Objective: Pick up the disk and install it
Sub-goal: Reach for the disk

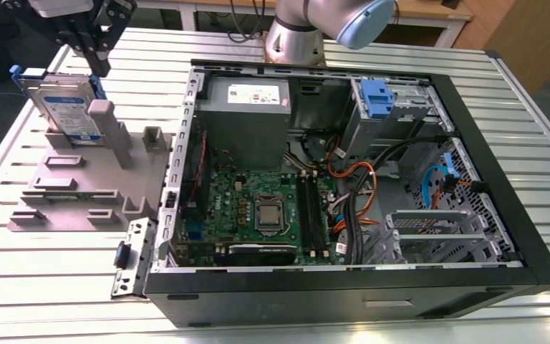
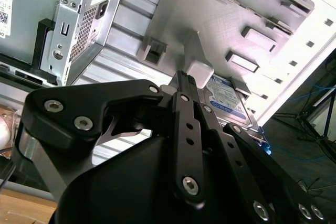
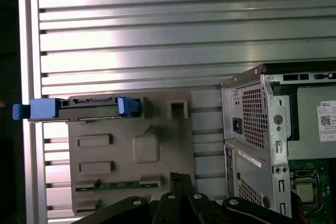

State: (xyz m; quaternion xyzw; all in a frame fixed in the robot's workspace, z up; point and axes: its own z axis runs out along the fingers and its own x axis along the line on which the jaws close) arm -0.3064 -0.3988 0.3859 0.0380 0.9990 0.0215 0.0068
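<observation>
Black metal gripper [image 1: 97, 64] of jointed, bolted links, its two slim fingers drawn together with nothing between them; it hangs at the far end of the exterior view's left, just above and beside the disk [image 1: 65, 107], with no hold on it. In both wrist views the fingers [image 2: 186, 103] lie side by side, tips meeting [image 3: 179, 177].

The disk, a flat rectangular silver drive with a white-and-blue label in a blue plastic carrier, stands on edge in a slot at the far end of a matt grey moulded plastic fixture [image 1: 74, 190]. In the first wrist view the disk [image 3: 86, 109] is seen edge-on, a blue handle at one end; in the second wrist view its label [image 2: 226, 98] faces the camera beyond a rounded grey post.

The fixture has raised rectangular blocks and upright posts, and lies on a table of ribbed, shiny aluminium slats [image 1: 46, 294].

On the exterior view's right of the fixture, just beside it, lies an open black steel computer case [image 1: 351, 290]. Inside it are a green circuit board [image 1: 256, 204], a white-labelled grey power-supply box [image 1: 246, 107], a small blue plastic bracket [image 1: 375, 97] at the far side, and bundled orange and black cables [image 1: 356, 179].

The pale grey arm base [image 1: 299, 36] stands beyond the case.
</observation>
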